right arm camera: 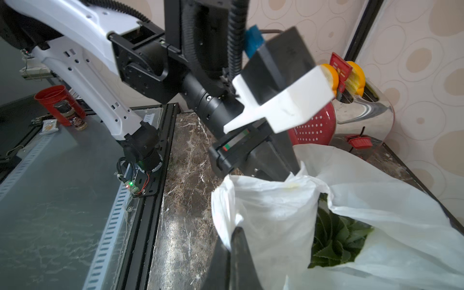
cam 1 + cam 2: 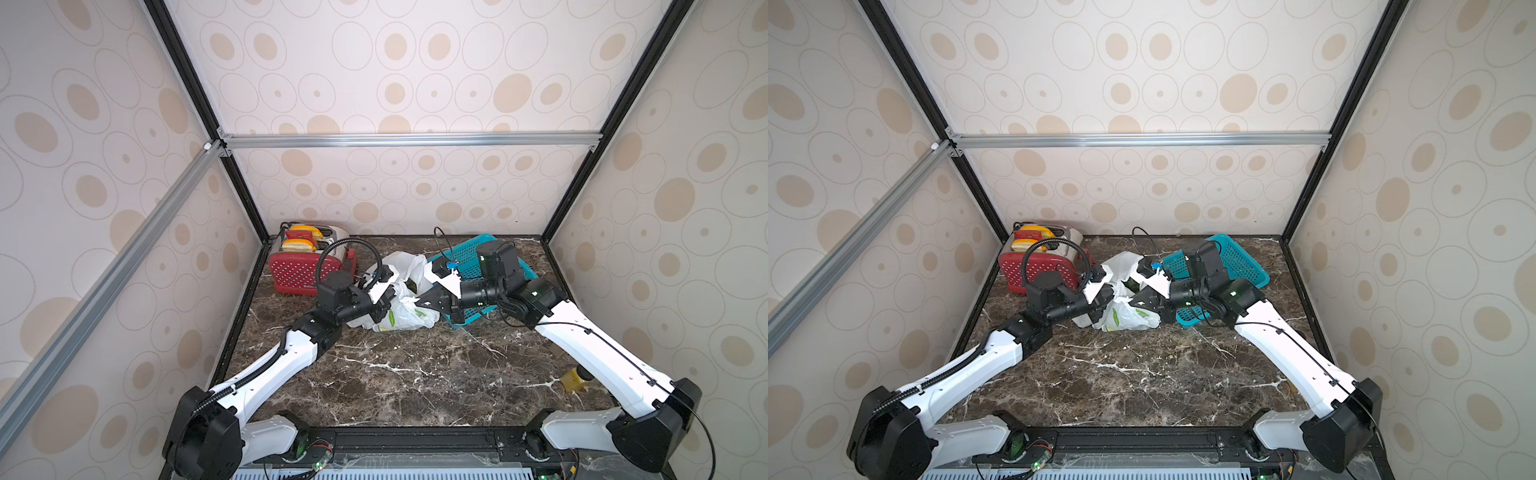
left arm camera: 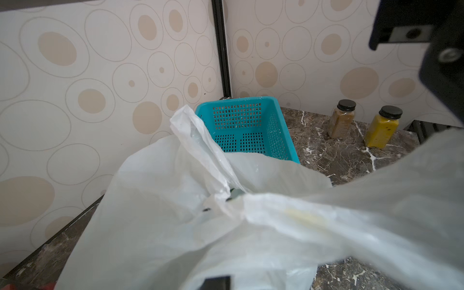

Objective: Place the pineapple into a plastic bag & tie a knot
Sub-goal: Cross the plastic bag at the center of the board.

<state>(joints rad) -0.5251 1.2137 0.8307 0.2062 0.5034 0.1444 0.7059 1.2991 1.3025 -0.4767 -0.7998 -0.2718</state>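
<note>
Pinching the plastic bag (image 2: 409,319) from 2 sides mid-frame, left gripper (image 2: 384,311) and right gripper (image 2: 419,304) seem set for knotting; pineapple (image 1: 336,238) sits inside.

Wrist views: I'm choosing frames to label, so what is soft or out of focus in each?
Left wrist: the plastic bag near the lens is soft, the teal basket behind is crisp. Right wrist: the white camera housing is blurred; the pineapple leaves are readable.
</note>
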